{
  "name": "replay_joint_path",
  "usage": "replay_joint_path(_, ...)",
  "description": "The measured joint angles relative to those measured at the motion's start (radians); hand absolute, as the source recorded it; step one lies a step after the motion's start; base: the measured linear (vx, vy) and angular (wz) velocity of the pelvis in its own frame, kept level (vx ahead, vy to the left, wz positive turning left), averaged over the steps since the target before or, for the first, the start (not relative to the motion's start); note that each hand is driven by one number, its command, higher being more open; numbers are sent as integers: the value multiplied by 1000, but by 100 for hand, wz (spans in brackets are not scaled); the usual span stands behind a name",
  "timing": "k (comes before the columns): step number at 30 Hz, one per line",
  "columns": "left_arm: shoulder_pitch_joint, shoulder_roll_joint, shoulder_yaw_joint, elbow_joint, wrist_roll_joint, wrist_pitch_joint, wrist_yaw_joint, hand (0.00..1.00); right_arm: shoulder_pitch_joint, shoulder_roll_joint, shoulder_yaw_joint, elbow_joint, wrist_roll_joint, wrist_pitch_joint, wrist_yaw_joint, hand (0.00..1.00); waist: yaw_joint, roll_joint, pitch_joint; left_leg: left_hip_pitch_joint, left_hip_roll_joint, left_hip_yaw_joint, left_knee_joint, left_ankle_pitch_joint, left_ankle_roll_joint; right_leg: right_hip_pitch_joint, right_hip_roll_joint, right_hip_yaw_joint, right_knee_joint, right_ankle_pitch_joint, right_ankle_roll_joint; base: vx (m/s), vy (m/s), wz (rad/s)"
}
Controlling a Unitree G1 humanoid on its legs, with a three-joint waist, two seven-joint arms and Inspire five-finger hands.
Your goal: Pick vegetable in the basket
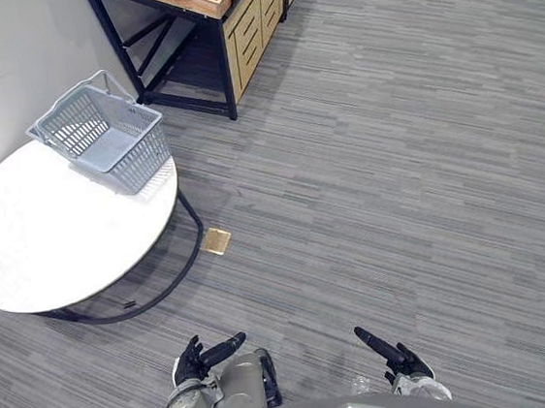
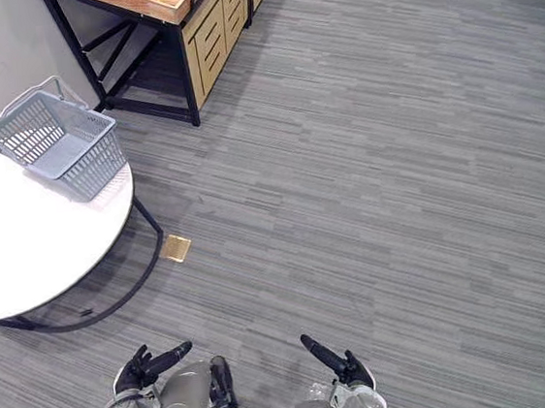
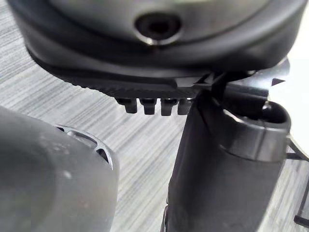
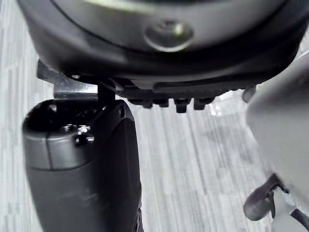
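While our left hand and right hand hang empty with fingers straight, we judge the basket on the tabletop light and stiff, best taken by its handle.

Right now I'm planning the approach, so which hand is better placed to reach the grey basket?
Left, probably. The basket sits on the round white table on the robot's left, the same side as the left hand. The right hand is on the opposite side, farther away. Both are open and far off.
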Motion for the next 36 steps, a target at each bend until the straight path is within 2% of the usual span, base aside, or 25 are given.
replay_joint_path(1,3,0,-2,0,0,0,0,100,5,0,-11,-2,1,0,0,100,0,-2,0,17,-16,-2,-11,-4,7,-33,-9,1,87,7,9,229,201,36)
replay_joint_path(2,11,4,-10,0,0,0,1,100,10,-2,-27,-4,2,0,-1,100,-6,-9,-4,51,-49,-13,-28,-16,19,-98,-31,3,263,34,42,248,169,51)
replay_joint_path(3,13,11,-29,3,0,4,1,100,11,-3,-38,-7,2,0,0,100,-16,-9,-4,85,-69,-31,-28,-34,31,-152,-36,5,427,32,45,260,150,55)
replay_joint_path(5,30,20,-35,3,0,6,2,100,11,-4,-46,-16,2,-2,1,100,-30,3,3,156,-84,-56,-36,-55,47,-220,-34,-33,612,16,24,301,93,50)
replay_joint_path(6,39,24,-35,3,0,6,4,100,11,-7,-46,-24,2,-4,2,100,-29,1,4,217,-86,-67,-60,-62,50,-264,-33,-71,676,-10,2,321,68,37)
replay_joint_path(7,43,27,-38,4,0,6,4,100,11,-7,-46,-24,2,-5,2,100,-29,6,6,247,-86,-74,-81,-62,50,-284,-33,-94,688,-31,-4,330,38,31)
replay_joint_path(9,48,29,-47,13,2,6,4,100,13,-11,-48,-24,1,-13,-2,100,-38,13,9,342,-76,-117,-156,-58,44,-362,-24,-179,605,-107,-35,385,-39,44)
replay_joint_path(12,47,17,-46,23,6,8,4,100,15,-21,-58,-27,2,-19,-4,100,-66,41,16,404,-30,-166,-211,-58,41,-434,41,-179,351,-114,-37,364,-128,63)
replay_joint_path(13,49,0,-45,23,7,7,2,100,33,-29,-58,-33,1,-17,-6,100,-75,69,28,443,15,-206,-254,-57,16,-462,90,-134,95,-50,-10,370,-160,74)
replay_joint_path(15,49,-3,-39,22,6,7,1,100,57,-16,-68,-33,3,-13,-18,100,-75,62,30,480,26,-232,-284,-62,-14,-462,87,-104,-79,38,-8,365,-195,75)
replay_joint_path(16,53,-3,-28,20,5,6,2,100,78,-10,-76,-33,3,-5,-24,100,-75,48,24,505,27,-246,-300,-75,-37,-467,79,-83,-128,75,-7,478,-312,71)
replay_joint_path(17,59,-13,-2,21,7,6,4,100,97,-5,-74,-32,3,7,-26,100,-79,34,14,534,38,-268,-308,-92,-64,-474,72,-77,-83,193,17,497,-334,59)
replay_joint_path(18,59,-23,5,23,6,6,5,100,108,-7,-75,-33,3,9,-26,100,-83,41,14,542,47,-275,-308,-94,-67,-484,73,-81,-44,210,20,606,-405,53)
replay_joint_path(19,55,-59,19,25,6,6,6,100,110,-22,-75,-44,3,9,-24,100,-82,73,8,533,81,-280,-281,-87,-78,-513,91,-110,43,152,-25,493,-322,37)
replay_joint_path(21,51,-85,46,22,11,7,6,100,109,-30,-75,-51,2,8,-23,100,-81,92,1,513,115,-291,-208,-61,-123,-505,114,-146,95,98,-64,522,-345,27)
replay_joint_path(22,51,-85,49,18,13,7,2,100,110,-29,-74,-57,2,8,-23,100,-82,91,1,487,132,-297,-123,-42,-148,-484,125,-161,104,69,-77,440,-315,24)
replay_joint_path(23,48,-81,56,16,17,7,0,100,110,-26,-73,-68,3,9,-24,100,-83,89,1,440,144,-306,-1,-11,-153,-454,132,-176,102,46,-89,388,-310,25)
replay_joint_path(24,48,-81,67,5,19,8,1,100,111,-22,-71,-85,3,8,-24,100,-82,84,4,363,157,-323,181,76,-167,-405,145,-188,83,24,-103,287,-235,20)
replay_joint_path(26,56,-76,65,-15,-5,8,0,100,106,-23,-64,-91,3,1,-24,100,-77,80,7,270,193,-302,421,109,-193,-318,164,-199,32,12,-120,374,-252,7)
replay_joint_path(27,59,-76,62,-24,-13,5,-1,100,106,-24,-60,-89,4,-2,-24,100,-71,77,9,231,216,-252,511,98,-176,-248,173,-199,-13,9,-125,372,-215,2)
replay_joint_path(29,59,-65,33,-31,-20,1,-1,100,103,-25,-51,-74,3,-2,-24,100,-57,69,10,186,243,-172,552,67,-148,-158,174,-201,-75,9,-128,272,-114,6)
replay_joint_path(31,60,-50,1,-41,-35,-4,-4,100,91,-30,-50,-39,3,0,-24,100,-50,62,14,146,260,-109,505,40,-142,-88,166,-212,-127,11,-127,235,-17,16)
replay_joint_path(34,53,-26,-20,-53,-37,-8,-8,100,71,-18,-46,-23,3,2,-23,100,-50,25,29,111,209,-34,224,1,-149,-18,115,-221,-191,23,-107,259,105,14)
replay_joint_path(35,51,-22,-32,-55,-37,-14,-6,100,66,-15,-44,-24,3,0,-22,100,-47,19,29,104,170,-34,66,25,-156,-6,93,-220,-215,32,-93,220,193,1)
replay_joint_path(36,49,-20,-47,-48,-37,-18,-1,100,67,-19,-43,-26,3,-1,-17,100,-46,24,29,104,146,-25,-84,121,-146,3,84,-216,-232,30,-61,214,218,2)
